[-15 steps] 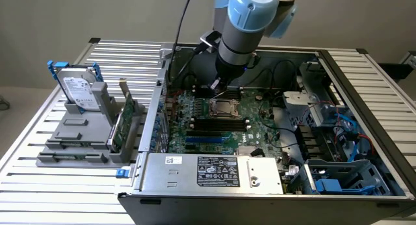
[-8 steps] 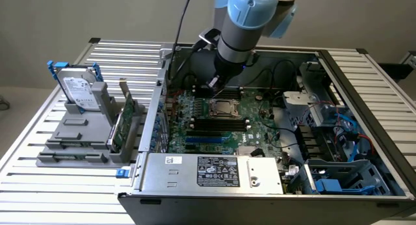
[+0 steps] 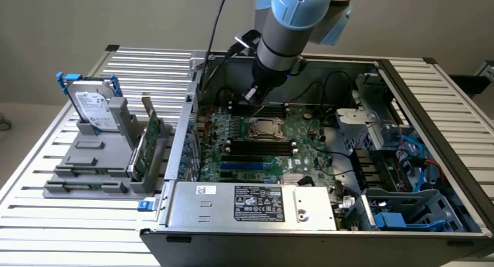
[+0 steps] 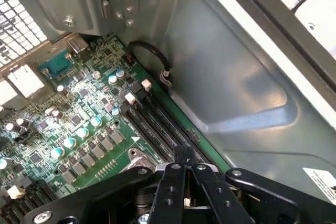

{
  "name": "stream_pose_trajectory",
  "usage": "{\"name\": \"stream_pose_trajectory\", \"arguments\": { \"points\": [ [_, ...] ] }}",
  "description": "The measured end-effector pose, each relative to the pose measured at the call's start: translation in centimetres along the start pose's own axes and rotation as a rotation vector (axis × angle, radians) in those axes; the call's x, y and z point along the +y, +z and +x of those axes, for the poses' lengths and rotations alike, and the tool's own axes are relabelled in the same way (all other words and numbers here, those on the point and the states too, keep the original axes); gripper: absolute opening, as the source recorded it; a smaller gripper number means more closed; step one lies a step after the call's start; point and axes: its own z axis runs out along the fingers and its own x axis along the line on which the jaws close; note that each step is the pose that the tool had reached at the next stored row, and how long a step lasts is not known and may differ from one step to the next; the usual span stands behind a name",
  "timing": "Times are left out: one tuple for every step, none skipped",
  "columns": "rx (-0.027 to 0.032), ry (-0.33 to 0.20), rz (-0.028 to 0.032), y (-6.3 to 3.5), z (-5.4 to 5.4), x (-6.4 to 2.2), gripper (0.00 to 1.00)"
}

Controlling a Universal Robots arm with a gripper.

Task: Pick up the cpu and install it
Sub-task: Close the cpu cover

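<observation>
**Exterior view.** The arm (image 3: 281,41) reaches down into the open computer case (image 3: 432,105), which stands on the slatted tabletop (image 3: 46,221). The jaws hang just above the motherboard (image 3: 301,157), over its far portion. They sit directly behind the metal-framed socket (image 3: 249,131), near it but apart from it. The jaws are fully closed and nothing can be seen held between them. The cpu (image 3: 265,128) appears as a silvery-beige square lying flat inside the socket frame, near the middle of the motherboard. The hard drive (image 3: 94,108), with its white label and blue bracket, stands upright in a grey holder. The holder is outside the case, well apart from the motherboard, towards the exterior view's left.

**Wrist view.** The black jaws are pressed together with no gap and no object between them. They hover over the dark memory slots (image 4: 157,124) on the motherboard (image 4: 79,129). The grey inner wall of the case (image 4: 236,77) rises just beside that edge of the motherboard. A looped black cable (image 4: 152,56) plugs in at the end of the memory slots.
</observation>
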Motion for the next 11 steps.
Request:
{"name": "stream_pose_trajectory", "arguments": {
  "points": [
    [0.0000,0.000,0.0000,0.00,0.06,0.05,0.11],
    [0.0002,0.000,0.0001,-0.01,0.15,0.08,0.11],
    [0.0002,0.000,0.0002,-0.04,0.26,0.08,0.11],
    [0.0003,0.000,0.0001,-0.06,0.36,0.04,0.11],
    [0.0003,0.000,0.0001,-0.09,0.46,-0.03,0.11],
    [0.0002,0.000,0.0003,-0.11,0.54,-0.10,0.11],
    [-0.0002,0.000,0.0004,-0.10,0.61,-0.16,0.11],
    [-0.0006,0.000,0.0009,-0.07,0.66,-0.21,0.11],
    [-0.0016,-0.001,0.0019,-0.01,0.71,-0.26,0.11],
    [-0.0027,-0.002,0.0034,0.06,0.74,-0.30,0.11],
    [-0.0039,-0.002,0.0050,0.13,0.76,-0.34,0.11]
  ]
}}
